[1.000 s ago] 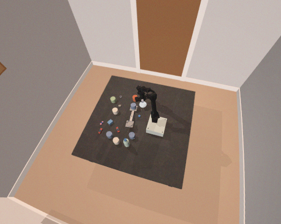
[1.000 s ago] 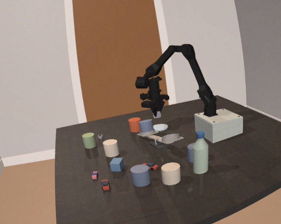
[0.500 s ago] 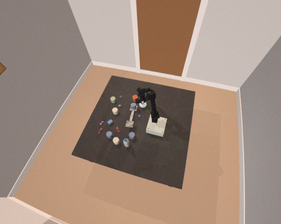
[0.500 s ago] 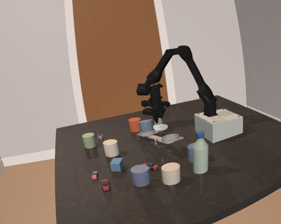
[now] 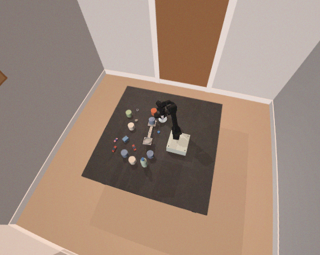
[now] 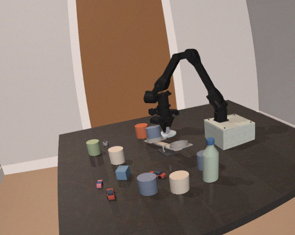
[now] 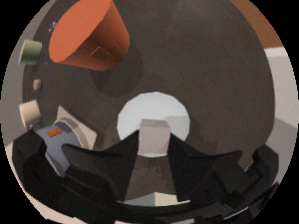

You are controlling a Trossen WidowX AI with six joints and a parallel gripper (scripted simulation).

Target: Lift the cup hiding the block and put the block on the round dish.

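A pale grey-pink block (image 5: 162, 116) (image 6: 168, 130) (image 7: 153, 140) is between the fingertips of my gripper (image 6: 168, 128) (image 7: 152, 134), which is shut on it. The block is over the round pale dish (image 5: 163, 121) (image 6: 173, 134) (image 7: 131, 112), very low; I cannot tell whether it touches. A blue cup (image 5: 151, 121) (image 6: 153, 132) (image 7: 61, 148) stands on one end of the balance (image 5: 150, 132) (image 6: 161, 143), close beside my gripper. The balance's other pan (image 5: 147, 140) (image 6: 178, 144) is empty. No cup is above the dish.
An orange cup (image 5: 154, 111) (image 6: 141, 131) (image 7: 92, 36) stands near the dish. A blue cup (image 5: 150, 154) (image 6: 200, 160) stands by the green bottle (image 5: 143, 162) (image 6: 210, 166). Other cups, small cars and a blue cube (image 5: 125, 139) (image 6: 122, 172) lie farther off.
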